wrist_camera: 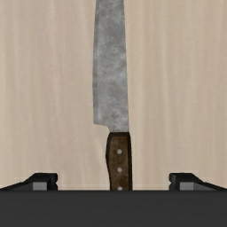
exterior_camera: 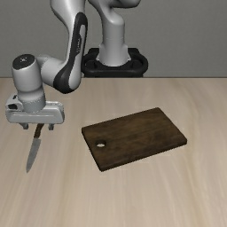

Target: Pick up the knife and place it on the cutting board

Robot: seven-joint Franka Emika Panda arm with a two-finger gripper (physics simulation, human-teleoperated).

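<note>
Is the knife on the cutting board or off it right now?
Off it. The knife lies on the table, apart from the cutting board, its handle between the fingers of the open tool.

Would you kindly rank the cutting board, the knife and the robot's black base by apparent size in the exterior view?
1. cutting board
2. black base
3. knife, clearly the smallest

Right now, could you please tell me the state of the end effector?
End effector: open; the knife handle lies between the fingers, untouched.
</note>
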